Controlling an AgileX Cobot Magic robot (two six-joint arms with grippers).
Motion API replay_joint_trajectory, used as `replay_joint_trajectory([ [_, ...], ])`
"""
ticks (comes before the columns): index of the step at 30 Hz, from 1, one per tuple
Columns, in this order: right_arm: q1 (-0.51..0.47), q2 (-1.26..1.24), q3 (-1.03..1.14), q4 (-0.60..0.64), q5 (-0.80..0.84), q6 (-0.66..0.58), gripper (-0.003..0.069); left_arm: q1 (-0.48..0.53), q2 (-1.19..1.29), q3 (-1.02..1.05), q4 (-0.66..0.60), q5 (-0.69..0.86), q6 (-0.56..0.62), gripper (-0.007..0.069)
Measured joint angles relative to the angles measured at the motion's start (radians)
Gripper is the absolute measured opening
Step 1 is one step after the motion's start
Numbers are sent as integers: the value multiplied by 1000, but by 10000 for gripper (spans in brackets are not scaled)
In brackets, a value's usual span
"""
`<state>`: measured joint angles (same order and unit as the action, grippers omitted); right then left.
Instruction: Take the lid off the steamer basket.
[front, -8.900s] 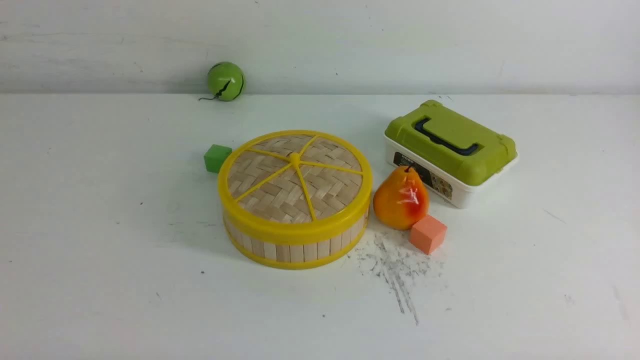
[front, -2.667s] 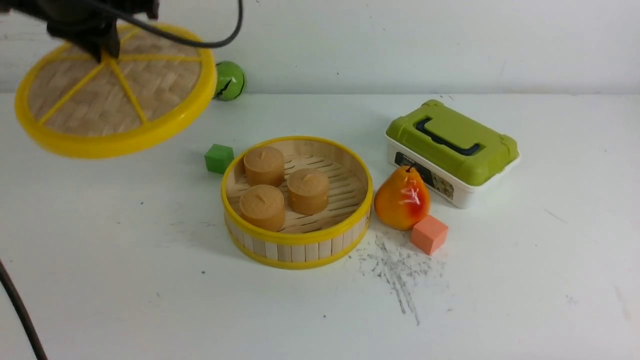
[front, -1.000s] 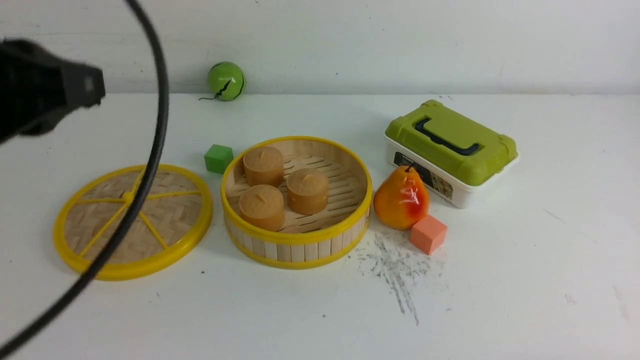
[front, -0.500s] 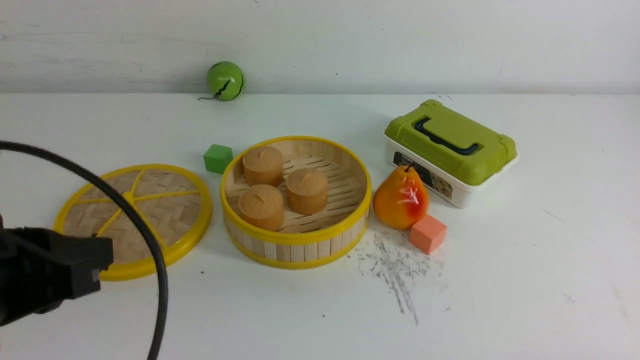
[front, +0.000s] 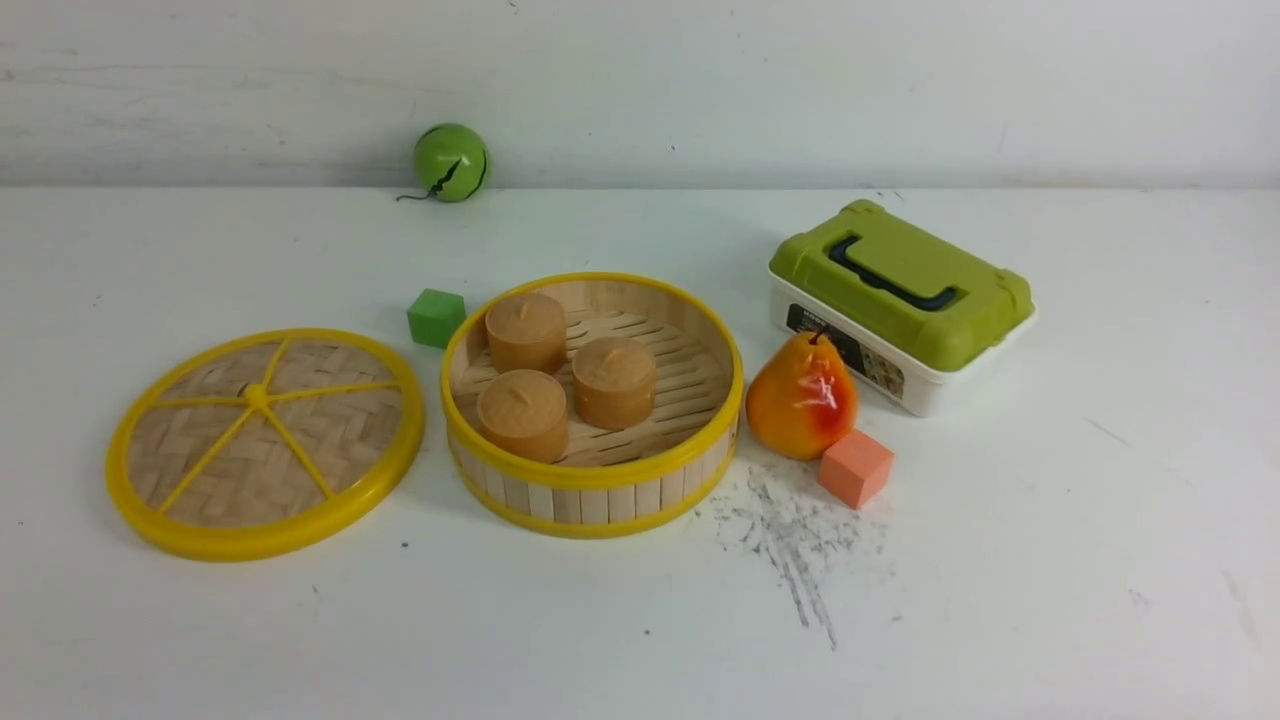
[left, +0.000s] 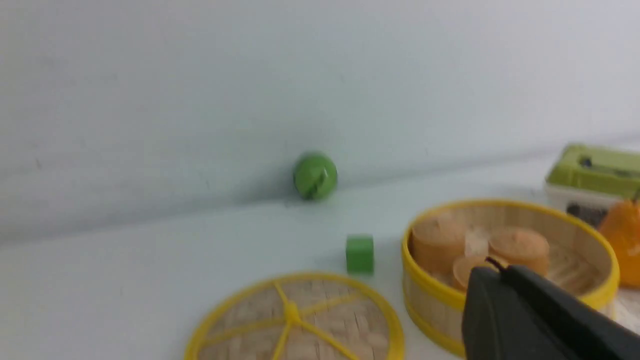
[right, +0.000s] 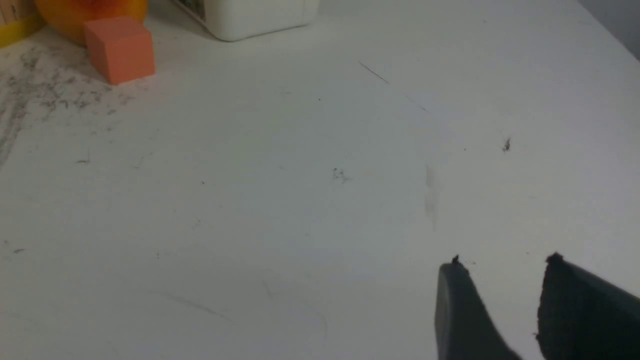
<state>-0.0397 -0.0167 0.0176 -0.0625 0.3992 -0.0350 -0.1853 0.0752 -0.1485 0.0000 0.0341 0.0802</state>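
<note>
The lid (front: 265, 442), a woven bamboo disc with yellow rim and spokes, lies flat on the table, left of the steamer basket (front: 594, 470). The basket stands open with three brown round cakes (front: 570, 375) inside. Neither arm shows in the front view. In the left wrist view my left gripper (left: 500, 270) is shut and empty, held apart from the lid (left: 300, 320) and in front of the basket (left: 430, 300). In the right wrist view my right gripper (right: 502, 265) is open and empty over bare table.
A green cube (front: 436, 316) sits behind the basket's left side and a green ball (front: 451, 162) by the back wall. A pear (front: 802, 397), an orange cube (front: 855, 467) and a white box with an olive-green lid (front: 900, 300) stand to the basket's right.
The left arm lifted the lid off the basket, set it down on the table to the left, let go and drew back out of the front view.
</note>
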Motion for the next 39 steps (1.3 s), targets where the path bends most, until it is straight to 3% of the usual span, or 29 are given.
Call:
replay_joint_trajectory([
  [3, 0, 0, 0, 0, 0, 0, 240, 0, -73, 126, 0, -163, -7, -13],
  [5, 0, 0, 0, 0, 0, 0, 240, 0, -82, 164, -18, -166, -7, -13],
  [18, 0, 0, 0, 0, 0, 0, 240, 0, -84, 178, -48, 318, -18, -13],
  [39, 0, 0, 0, 0, 0, 0, 240, 0, -84, 178, -48, 340, -24, -9],
])
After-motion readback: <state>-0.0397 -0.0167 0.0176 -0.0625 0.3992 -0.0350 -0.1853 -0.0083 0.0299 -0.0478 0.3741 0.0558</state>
